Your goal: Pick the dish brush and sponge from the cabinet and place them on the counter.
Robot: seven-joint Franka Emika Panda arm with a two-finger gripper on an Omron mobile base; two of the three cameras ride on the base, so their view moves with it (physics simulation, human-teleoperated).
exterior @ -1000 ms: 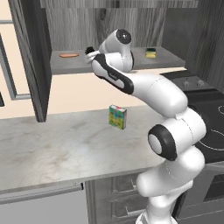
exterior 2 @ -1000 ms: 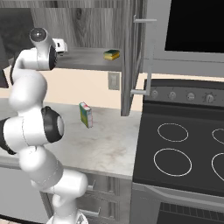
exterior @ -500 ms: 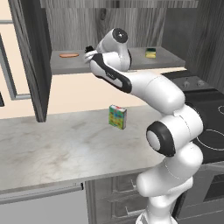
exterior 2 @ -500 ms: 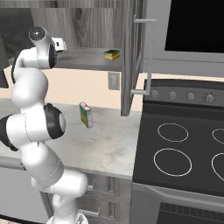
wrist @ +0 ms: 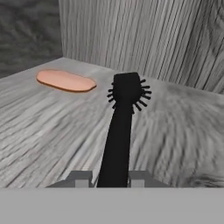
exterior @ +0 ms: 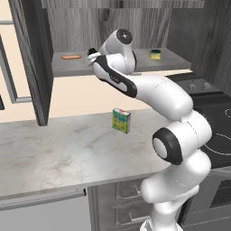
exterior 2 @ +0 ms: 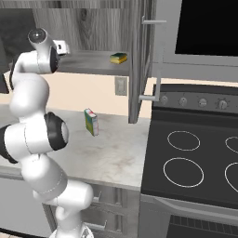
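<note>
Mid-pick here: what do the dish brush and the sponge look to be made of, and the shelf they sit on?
Dish brush: matte black, likely plastic, with short stiff bristles around its head. Sponge: dark green scouring layer over yellow foam, judging by the two colours. Cabinet shelf: grey wood grain, matte, probably laminate. Everything is rendered, so these are guesses.

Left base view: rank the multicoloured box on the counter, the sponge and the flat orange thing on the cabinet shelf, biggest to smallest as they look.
1. Multicoloured box, clearly largest, though it also stands nearer the camera.
2. and 3. Flat orange thing and sponge: too alike to rank; the orange one looks wider but thinner, the sponge shorter but thicker.
</note>
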